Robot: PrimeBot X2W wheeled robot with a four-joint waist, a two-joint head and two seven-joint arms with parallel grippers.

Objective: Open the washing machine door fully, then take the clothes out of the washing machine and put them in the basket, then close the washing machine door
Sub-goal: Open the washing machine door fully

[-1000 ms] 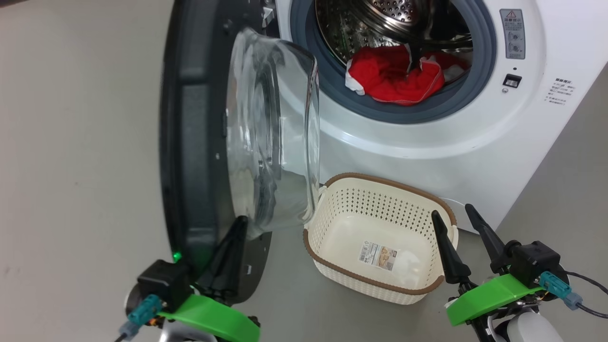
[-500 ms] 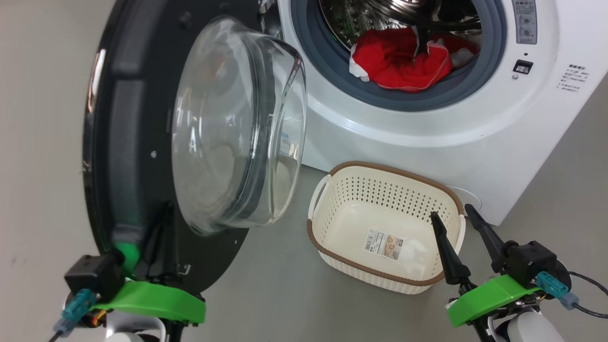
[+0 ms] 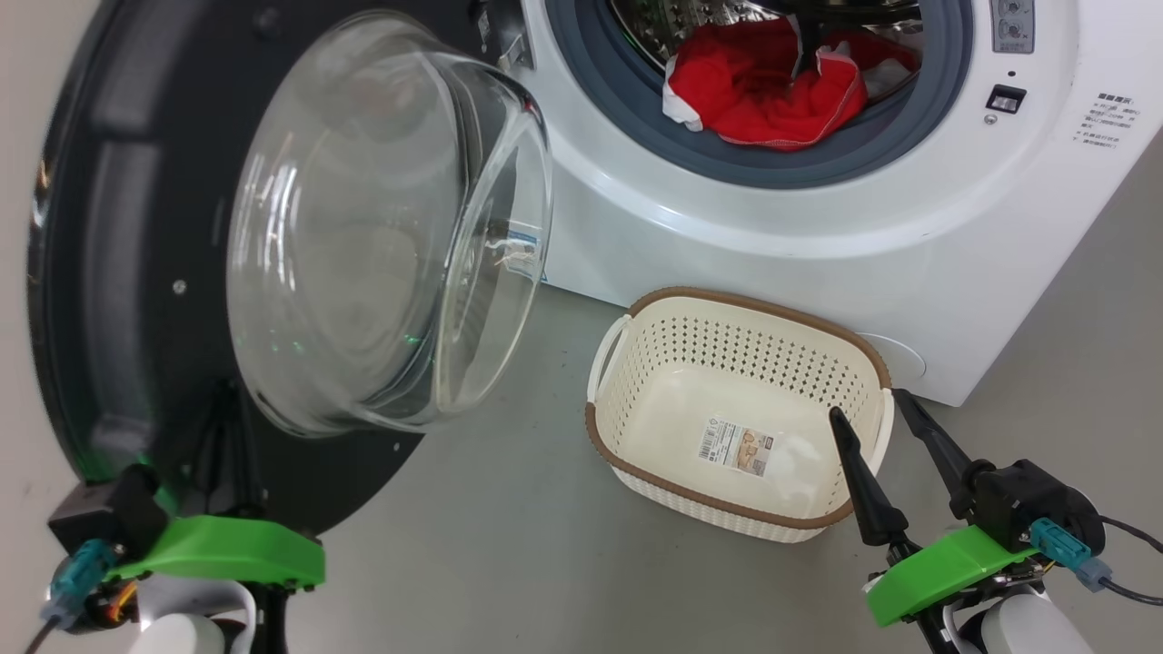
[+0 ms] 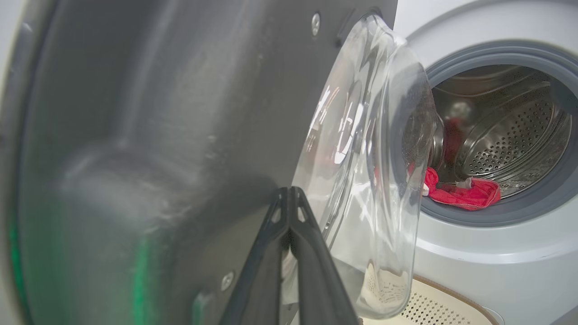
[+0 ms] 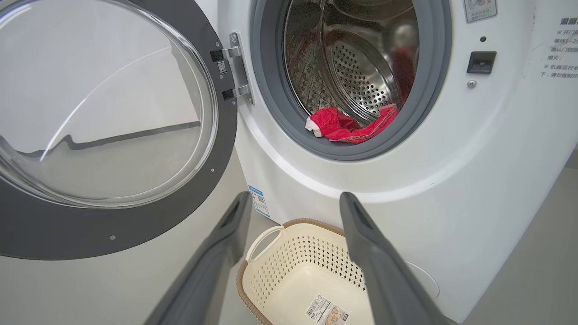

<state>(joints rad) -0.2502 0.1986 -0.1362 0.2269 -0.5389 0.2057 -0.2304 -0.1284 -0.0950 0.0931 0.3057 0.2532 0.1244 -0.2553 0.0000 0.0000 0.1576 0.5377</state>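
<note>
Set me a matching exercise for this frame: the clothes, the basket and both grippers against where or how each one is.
1 clothes
2 basket
3 left gripper
4 right gripper

a open, near the basket
b shut, by the washing machine door
c lying in the drum
d on the floor, no clothes inside

Pairs: 1-c, 2-d, 3-b, 4-a

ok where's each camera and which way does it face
left wrist: left arm, along shut left hand at the black-rimmed round glass door
right wrist: right arm, past open right hand into the white boxy washing machine
head: up top, looking down; both hands at bottom corners
shared: all show the red fabric clothes
</note>
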